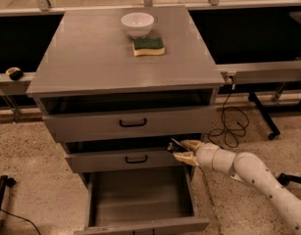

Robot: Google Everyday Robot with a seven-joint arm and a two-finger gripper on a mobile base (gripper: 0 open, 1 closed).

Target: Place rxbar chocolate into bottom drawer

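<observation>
Gripper (181,151) hangs at the right front corner of the middle drawer (106,160), above the open bottom drawer (140,195). It is clamped on the bar (175,143), a dark sliver angling up-left, its lettering unreadable. Grey cabinet (91,58) stands on speckled floor (32,160). On top, a sponge (149,46) sits just beside a bowl (137,23).

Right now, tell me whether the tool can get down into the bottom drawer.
Probably yes. The tool hangs at the right end of the middle drawer, just above the bottom drawer, which stands pulled out and open on top; nothing visible lies between.
</observation>
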